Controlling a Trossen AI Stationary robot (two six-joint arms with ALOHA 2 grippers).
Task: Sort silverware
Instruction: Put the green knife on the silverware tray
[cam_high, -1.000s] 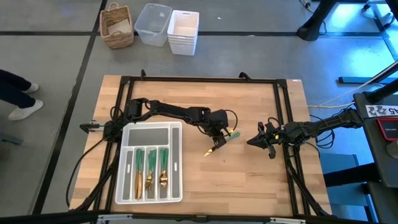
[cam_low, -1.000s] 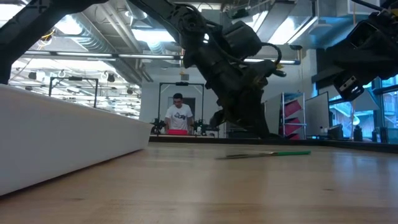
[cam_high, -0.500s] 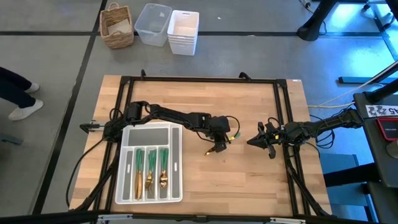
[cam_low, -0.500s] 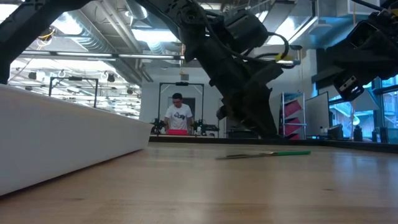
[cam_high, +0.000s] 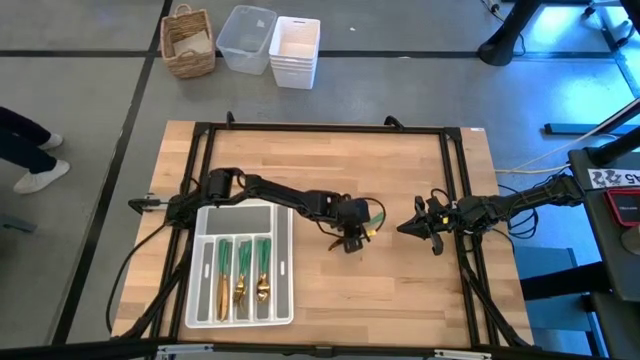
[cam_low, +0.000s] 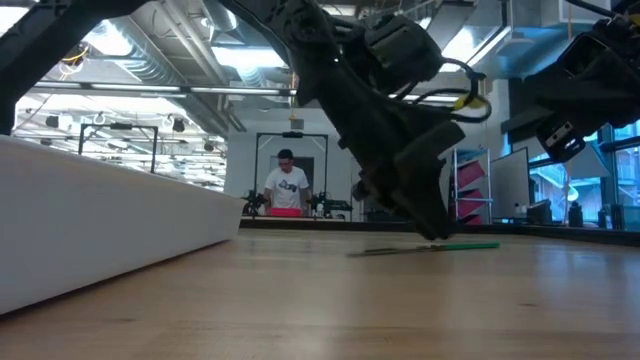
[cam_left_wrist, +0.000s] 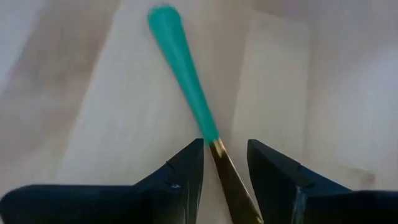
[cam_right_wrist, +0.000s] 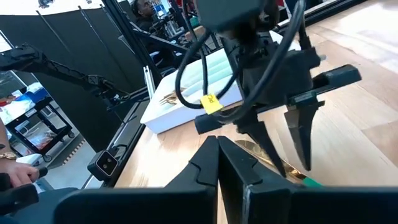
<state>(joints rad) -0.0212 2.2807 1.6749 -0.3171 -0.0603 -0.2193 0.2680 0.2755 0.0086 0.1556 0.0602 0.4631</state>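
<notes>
The wooden table carries a white compartmented tray at its left, with gold-and-green silverware lying in its slots. Right of the tray, the left claw stands over a lone green-handled piece lying flat on open board, fingers parted and straddling its neck without clamping. Both wrist views show this gap. The right claw waits nearby, shut and empty.
</notes>
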